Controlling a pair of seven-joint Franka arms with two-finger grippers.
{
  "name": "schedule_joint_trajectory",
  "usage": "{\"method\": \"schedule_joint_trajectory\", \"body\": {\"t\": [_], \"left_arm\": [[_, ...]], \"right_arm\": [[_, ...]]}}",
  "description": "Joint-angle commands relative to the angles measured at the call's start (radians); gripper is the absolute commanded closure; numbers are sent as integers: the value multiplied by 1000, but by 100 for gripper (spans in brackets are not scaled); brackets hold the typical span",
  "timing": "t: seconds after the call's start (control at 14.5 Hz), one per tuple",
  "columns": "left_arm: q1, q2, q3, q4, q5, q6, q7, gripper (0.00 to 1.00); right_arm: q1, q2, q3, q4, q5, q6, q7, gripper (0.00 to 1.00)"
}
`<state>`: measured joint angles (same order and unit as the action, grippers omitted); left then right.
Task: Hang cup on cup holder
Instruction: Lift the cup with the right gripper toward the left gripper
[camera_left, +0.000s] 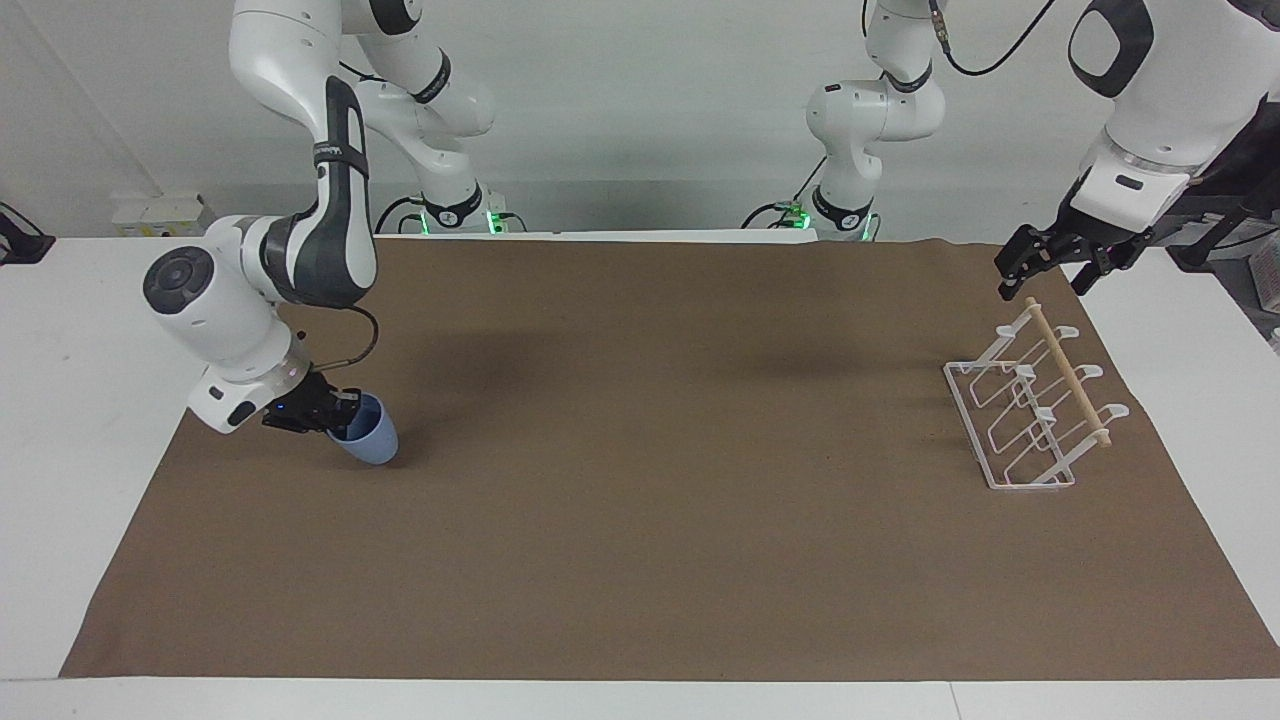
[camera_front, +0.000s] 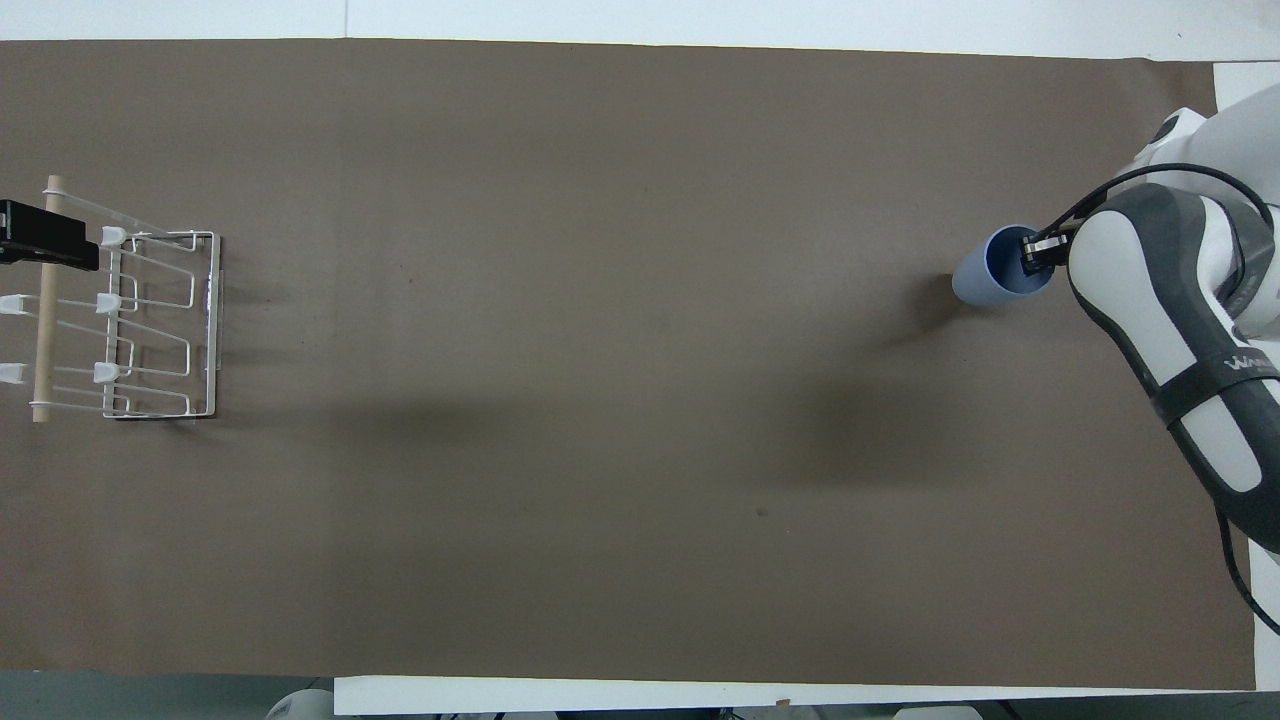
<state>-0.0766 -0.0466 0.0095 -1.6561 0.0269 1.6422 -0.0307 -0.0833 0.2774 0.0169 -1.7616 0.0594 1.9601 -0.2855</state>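
Note:
The light blue cup (camera_left: 372, 441) is upright at the right arm's end of the brown mat, its mouth toward my right gripper (camera_left: 338, 414). That gripper is shut on the cup's rim, with one finger inside the mouth. The cup's bottom is at or just above the mat. In the overhead view the cup (camera_front: 984, 281) sticks out from under the right gripper (camera_front: 1036, 253). The white wire cup holder (camera_left: 1028, 411) with its wooden dowel stands at the left arm's end, also seen in the overhead view (camera_front: 150, 330). My left gripper (camera_left: 1046, 274) waits open above the dowel, and shows in the overhead view (camera_front: 40, 247).
A brown mat (camera_left: 660, 480) covers most of the white table (camera_left: 60, 420). Nothing else lies between the cup and the cup holder.

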Motion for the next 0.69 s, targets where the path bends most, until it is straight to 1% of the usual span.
{"method": "schedule_joint_trajectory", "body": {"t": [0.0, 0.07, 0.21, 0.28, 0.34, 0.41, 0.48, 0.62], "left_arm": [[8, -19, 1, -17, 5, -12, -2, 0], [8, -19, 0, -17, 5, -13, 0, 0], [8, -19, 0, -17, 7, -13, 0, 0], [8, -19, 0, -17, 7, -19, 0, 0], [6, -21, 0, -16, 7, -39, 0, 0], [5, -25, -2, -17, 7, -47, 1, 0], [6, -27, -2, -19, 7, -45, -2, 0], [12, -29, 1, -19, 7, -47, -2, 0]], "right_arm": [[4, -18, 105, 89, 89, -151, -5, 100], [4, -20, 124, 103, 182, -176, 9, 100], [17, -26, 133, 81, 412, -185, 64, 100], [55, -30, 138, 67, 483, -182, 113, 100], [103, -32, 138, 65, 558, -169, 211, 100], [152, -32, 137, 67, 639, -134, 333, 100], [195, -32, 136, 63, 719, -66, 414, 100], [291, -32, 138, 50, 828, 61, 517, 100]]}}
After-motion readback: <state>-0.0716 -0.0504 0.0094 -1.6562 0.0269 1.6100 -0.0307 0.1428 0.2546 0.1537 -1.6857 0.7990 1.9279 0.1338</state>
